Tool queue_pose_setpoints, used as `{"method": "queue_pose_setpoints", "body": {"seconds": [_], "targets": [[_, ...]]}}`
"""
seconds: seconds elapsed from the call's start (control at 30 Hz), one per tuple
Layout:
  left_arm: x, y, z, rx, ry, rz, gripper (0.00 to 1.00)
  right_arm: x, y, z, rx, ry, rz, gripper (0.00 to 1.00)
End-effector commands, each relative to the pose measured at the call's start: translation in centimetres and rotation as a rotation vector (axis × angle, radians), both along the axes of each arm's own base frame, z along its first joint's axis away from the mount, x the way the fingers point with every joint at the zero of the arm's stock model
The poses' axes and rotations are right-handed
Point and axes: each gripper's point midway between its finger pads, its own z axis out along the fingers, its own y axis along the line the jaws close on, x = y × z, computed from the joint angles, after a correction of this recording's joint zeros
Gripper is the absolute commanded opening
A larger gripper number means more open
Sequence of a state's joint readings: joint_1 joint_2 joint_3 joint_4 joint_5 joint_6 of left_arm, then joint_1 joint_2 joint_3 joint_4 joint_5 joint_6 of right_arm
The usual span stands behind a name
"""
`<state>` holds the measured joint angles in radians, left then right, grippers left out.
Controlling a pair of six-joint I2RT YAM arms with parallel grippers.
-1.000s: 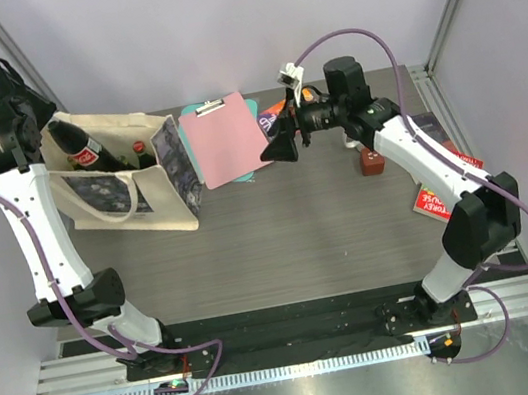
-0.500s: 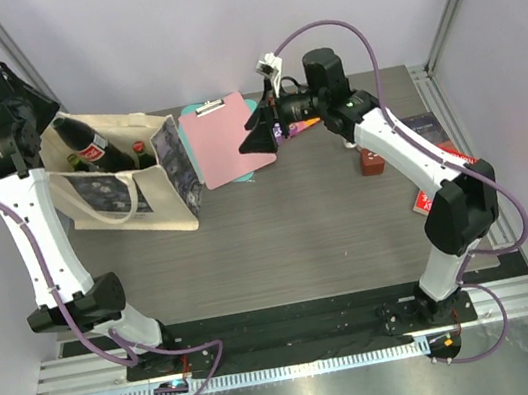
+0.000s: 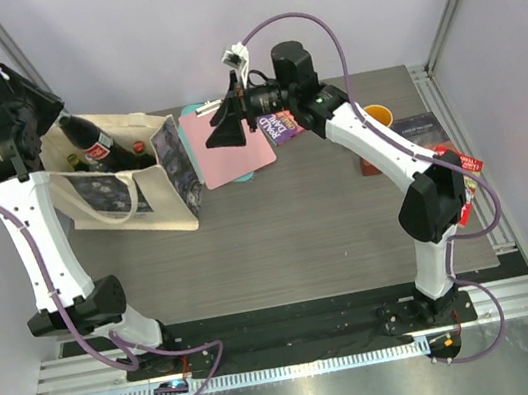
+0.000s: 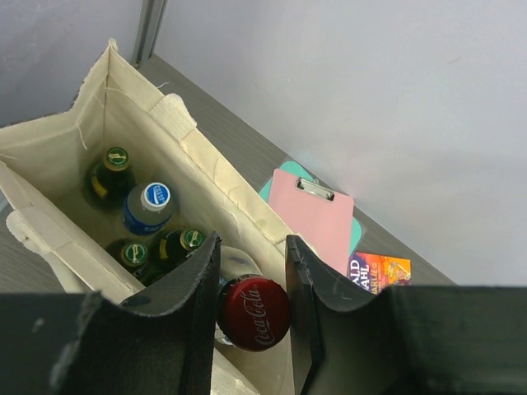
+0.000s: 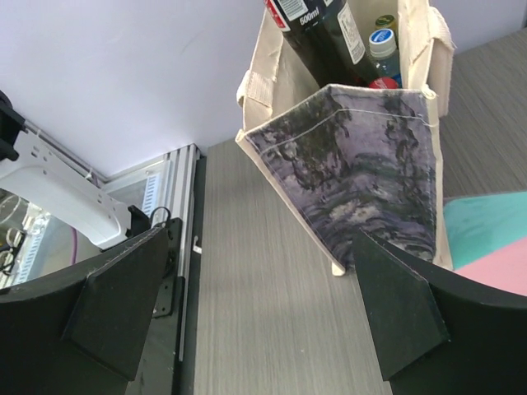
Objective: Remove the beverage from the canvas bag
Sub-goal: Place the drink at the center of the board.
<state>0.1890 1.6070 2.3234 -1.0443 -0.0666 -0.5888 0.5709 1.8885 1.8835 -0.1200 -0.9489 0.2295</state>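
Grey wood-grain worktop (image 3: 300, 232) carries the cream canvas bag (image 3: 158, 200) with a dark print, standing open at far left. Flat pink clipboard (image 3: 230, 147) lies just right of it. Dark cola bottle (image 3: 93, 145) with a red cap is tilted, base inside the bag, neck above the rim. Left hand (image 4: 251, 280) is clamped on its neck. Right hand (image 5: 262, 239) is spread wide, empty, above the clipboard.

**Two robot arms: the left one gripping, the right one open**

The left arm (image 3: 34, 231) rises steeply from its base at the near left edge, with its wrist held high at the far left. The left gripper (image 4: 251, 284) angles downward, its two dark fingers closed on the red-capped neck of a cola bottle (image 4: 254, 313). The right arm (image 3: 377, 143) bends at the elbow and reaches across toward the left. The right gripper (image 3: 221, 132) faces left, its jaws spread wide and holding nothing.
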Motion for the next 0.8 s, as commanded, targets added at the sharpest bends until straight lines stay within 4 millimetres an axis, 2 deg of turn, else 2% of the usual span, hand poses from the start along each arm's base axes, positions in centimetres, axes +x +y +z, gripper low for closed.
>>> {"method": "queue_pose_setpoints", "body": {"seconds": [0.0,0.17,0.47,0.57,0.63,0.67,0.7,0.73,0.77], "targets": [[-3.3,-2.0,12.1,0.008,-0.420,-0.051,0.00,-0.6,0.9,3.5,0.070,-0.050,0.023,0.99],[-3.8,-2.1,12.6,0.010,-0.436,-0.053,0.00,-0.7,1.5,3.6,0.075,-0.049,0.026,0.99],[-4.2,-2.4,13.4,-0.003,-0.462,-0.060,0.00,-1.0,3.2,4.9,0.102,-0.054,0.044,0.99],[-4.2,-3.0,13.5,-0.015,-0.465,-0.093,0.00,-1.1,3.9,5.7,0.124,-0.064,0.048,0.99],[-4.2,-3.1,13.7,-0.019,-0.472,-0.099,0.00,-1.3,4.5,6.8,0.148,-0.074,0.052,0.99],[-4.1,-3.3,13.7,-0.023,-0.472,-0.106,0.00,-1.1,5.1,6.3,0.148,-0.040,0.054,0.99],[-4.1,-3.4,13.7,-0.029,-0.473,-0.114,0.00,-1.2,5.3,7.5,0.168,-0.053,0.053,0.99],[-4.0,-3.5,13.7,-0.031,-0.473,-0.118,0.00,-1.6,6.0,7.7,0.175,-0.047,0.064,0.98],[-4.0,-3.6,13.8,-0.034,-0.477,-0.123,0.00,-1.1,6.7,6.9,0.170,-0.011,0.059,0.98]]}}
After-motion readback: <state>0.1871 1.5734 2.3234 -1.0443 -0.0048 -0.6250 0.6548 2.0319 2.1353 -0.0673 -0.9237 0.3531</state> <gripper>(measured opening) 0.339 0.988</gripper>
